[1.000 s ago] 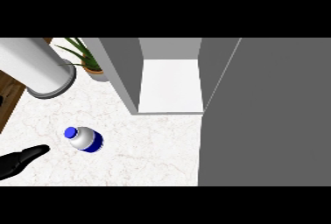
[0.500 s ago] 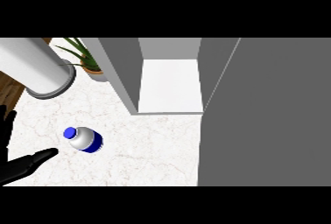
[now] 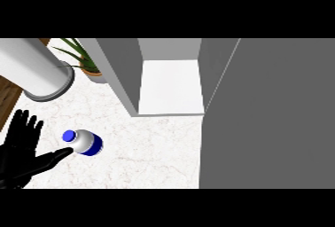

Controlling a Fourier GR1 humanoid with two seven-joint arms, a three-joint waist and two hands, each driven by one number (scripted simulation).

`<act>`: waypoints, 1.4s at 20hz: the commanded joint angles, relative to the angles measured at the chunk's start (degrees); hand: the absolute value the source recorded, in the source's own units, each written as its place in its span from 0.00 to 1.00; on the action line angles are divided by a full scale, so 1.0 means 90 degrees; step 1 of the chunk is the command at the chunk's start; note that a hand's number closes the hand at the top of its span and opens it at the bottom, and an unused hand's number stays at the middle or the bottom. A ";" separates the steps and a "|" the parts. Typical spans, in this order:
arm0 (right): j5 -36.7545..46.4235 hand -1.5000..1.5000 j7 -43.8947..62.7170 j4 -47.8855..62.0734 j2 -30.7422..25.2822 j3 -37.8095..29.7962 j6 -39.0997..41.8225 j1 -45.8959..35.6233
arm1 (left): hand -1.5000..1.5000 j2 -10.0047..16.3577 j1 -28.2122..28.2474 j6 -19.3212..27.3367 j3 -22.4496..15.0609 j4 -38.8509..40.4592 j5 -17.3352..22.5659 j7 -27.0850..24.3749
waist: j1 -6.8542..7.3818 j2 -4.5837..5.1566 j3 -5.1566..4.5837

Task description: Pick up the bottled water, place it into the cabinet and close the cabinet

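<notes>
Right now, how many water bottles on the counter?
1. The bottled water stands on the counter at the view's left, just right of the open left hand, short of the open cabinet. The cabinet door at right could hide others.

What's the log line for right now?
left hand open beside water bottle | water bottle on counter, not grasped | cabinet open | right hand unseen

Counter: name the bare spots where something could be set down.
Free: the counter stretch between bottled water and cabinet door, and the white cabinet floor. Crowded: the left, with left hand, grey cylinder and potted plant.
</notes>
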 commanded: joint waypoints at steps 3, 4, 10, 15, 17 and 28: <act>0.0381 0.00 0.0144 -0.1225 -0.0252 0.0316 -0.0126 0.0619 | 0.00 -0.0175 -0.0154 -0.0387 0.0264 0.1630 0.0209 -0.1169 | -0.0009 0.0008 -0.0009; 0.0382 0.00 0.0006 -0.1009 -0.0266 0.0361 -0.0107 0.0605 | 0.00 -0.0179 -0.0455 -0.0318 0.0191 0.2074 0.0004 -0.1441 | -0.0022 0.0014 -0.0006; 0.0288 0.00 -0.0544 -0.1173 -0.0600 0.0283 -0.0096 0.1196 | 0.00 0.0160 -0.0681 -0.0845 0.0435 0.3250 0.0209 -0.1921 | -0.0009 0.0004 -0.0001; 0.0494 0.00 -0.0638 -0.0840 -0.0487 0.0511 -0.0281 0.0903 | 0.00 0.0236 -0.1351 -0.1322 0.0465 0.4984 0.0071 -0.3143 | -0.0003 0.0034 -0.0010; 0.0371 0.00 -0.0663 -0.0928 -0.0666 0.0456 -0.0270 0.1165 | 0.00 0.0193 -0.1401 -0.1389 0.0492 0.5413 0.0042 -0.3537 | 0.0004 0.0025 -0.0006; 0.0462 0.00 -0.1468 -0.0938 -0.1094 0.0602 -0.0276 0.1846 | 1.00 0.0317 -0.2066 -0.1601 0.0486 0.7480 -0.0411 -0.5405 | -0.0068 0.0024 -0.0010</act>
